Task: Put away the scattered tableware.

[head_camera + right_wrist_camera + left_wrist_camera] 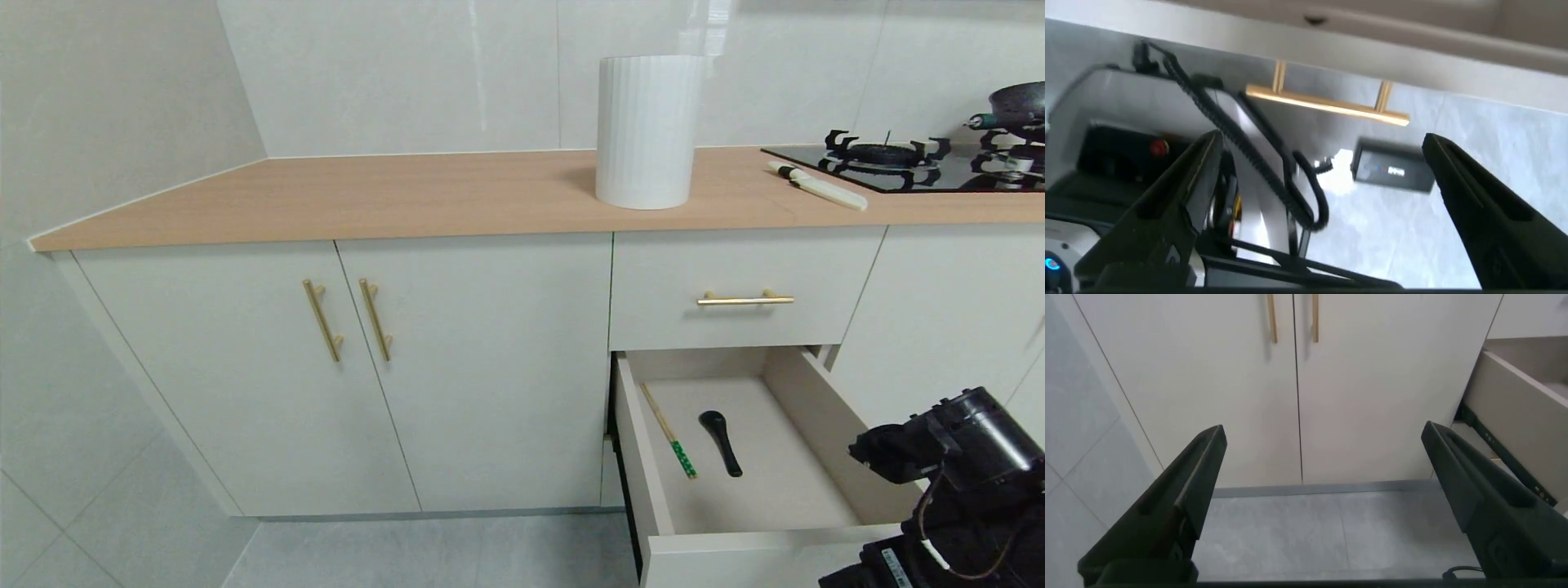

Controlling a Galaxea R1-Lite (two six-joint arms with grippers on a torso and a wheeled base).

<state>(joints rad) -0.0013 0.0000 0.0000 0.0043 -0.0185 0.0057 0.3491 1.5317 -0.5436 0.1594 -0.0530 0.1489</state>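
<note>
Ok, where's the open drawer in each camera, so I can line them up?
Head view: the open drawer sits at lower right, under the closed drawer.
Left wrist view: its side wall shows beside the double cabinet doors.
Right wrist view: probably its front panel with the gold bar handle, though that is not certain.
Shared landmark: the door handles, in the head and left wrist views.

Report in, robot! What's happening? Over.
Left gripper, right gripper open, empty. Black spoon, green-tipped wooden chopsticks in open white drawer. White knife out on wooden counter.
</note>
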